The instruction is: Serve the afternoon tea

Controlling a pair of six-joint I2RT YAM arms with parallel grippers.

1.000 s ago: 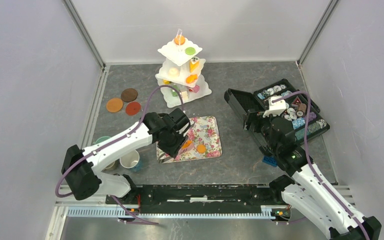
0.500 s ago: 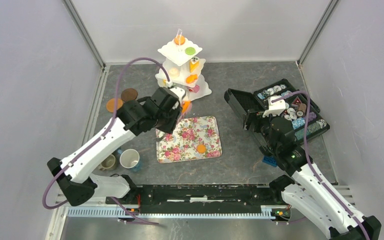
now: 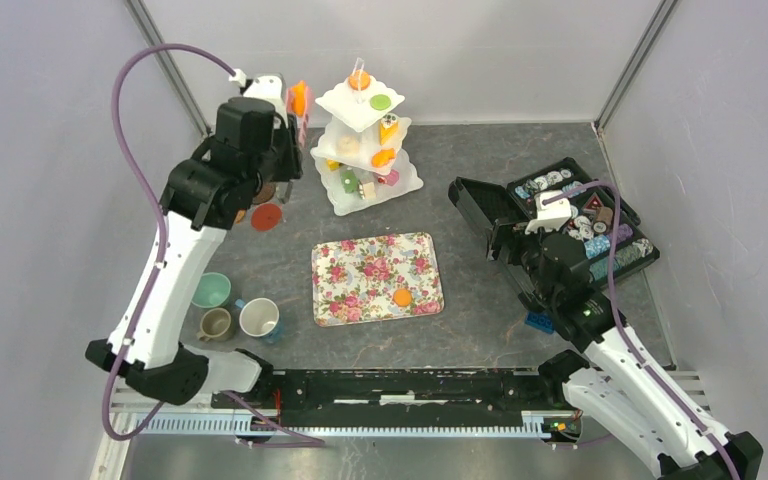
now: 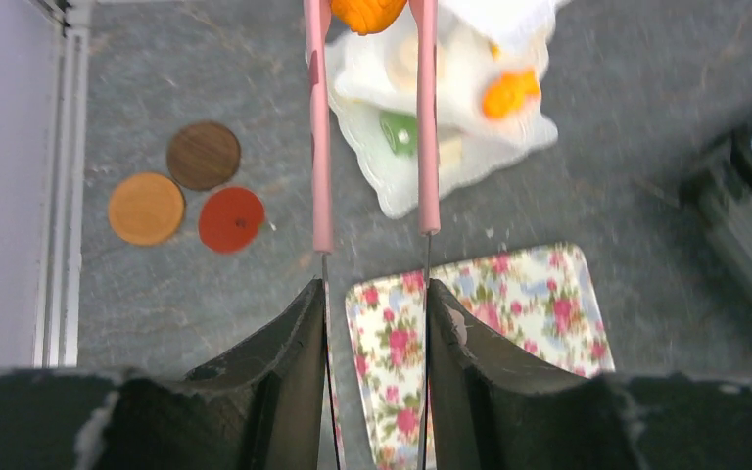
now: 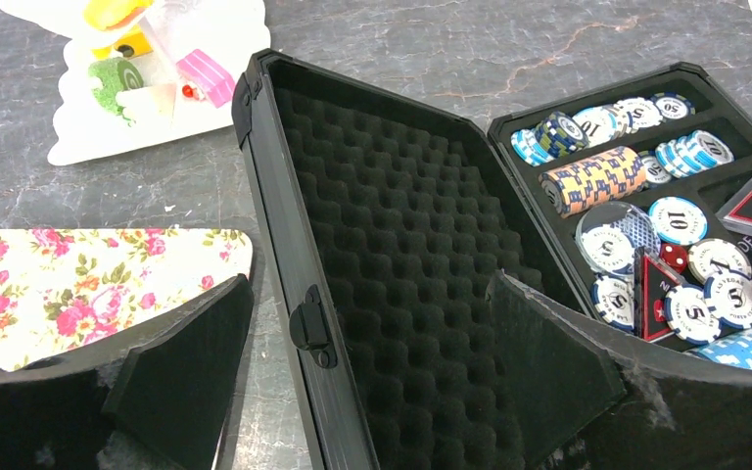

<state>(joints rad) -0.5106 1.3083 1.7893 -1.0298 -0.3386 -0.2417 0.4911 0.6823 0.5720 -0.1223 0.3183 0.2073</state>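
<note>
Left gripper (image 4: 376, 289) clamps pink tongs (image 4: 320, 147) pinching an orange cake (image 4: 369, 12) beside the white tiered stand (image 3: 340, 103); right gripper (image 5: 370, 294) gapes wide, empty.

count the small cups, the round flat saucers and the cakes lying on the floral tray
small cups: 3 (teal cup, tan cup, white cup)
round flat saucers: 3 (brown saucer, orange saucer, red saucer)
cakes on the flowered rectangular tray: 1 (round orange biscuit)
total: 7

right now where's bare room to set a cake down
Most of the rectangular floral tray is free, bar one round orange biscuit toward its near right corner. Bare grey tabletop lies between tray and open black case. Crowded: the white tiered stand.
</note>
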